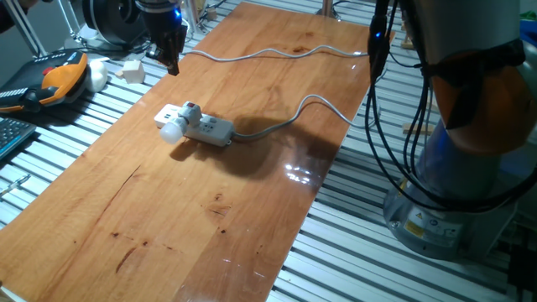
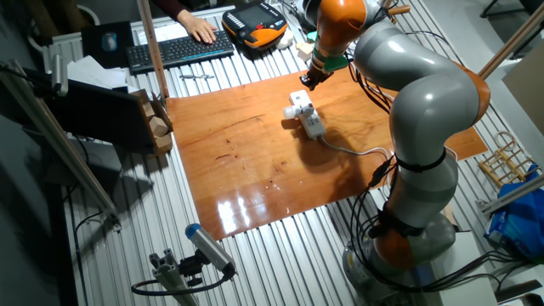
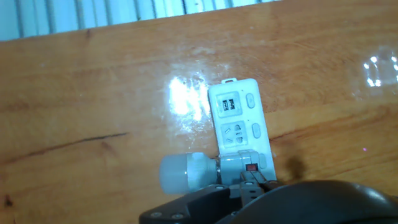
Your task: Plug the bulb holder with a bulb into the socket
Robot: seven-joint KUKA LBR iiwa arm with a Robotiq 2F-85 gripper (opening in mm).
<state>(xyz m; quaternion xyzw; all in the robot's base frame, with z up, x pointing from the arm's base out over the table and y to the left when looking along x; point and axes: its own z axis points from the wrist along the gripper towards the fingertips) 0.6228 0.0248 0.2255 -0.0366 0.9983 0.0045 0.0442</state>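
Bulb holder (image 3: 205, 171) seated on socket (image 3: 239, 121); hand view shows outlets.

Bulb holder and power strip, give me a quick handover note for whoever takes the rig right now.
Gripper: raised above the table behind the strip, holding nothing; fully shut.
Bulb holder: sitting on the socket strip near the middle, bulb sticking out sideways over the wood.
Done: holder appears plugged in.
Left: confirm it is fully seated; the hand view shows no gap, but the joint is partly hidden.
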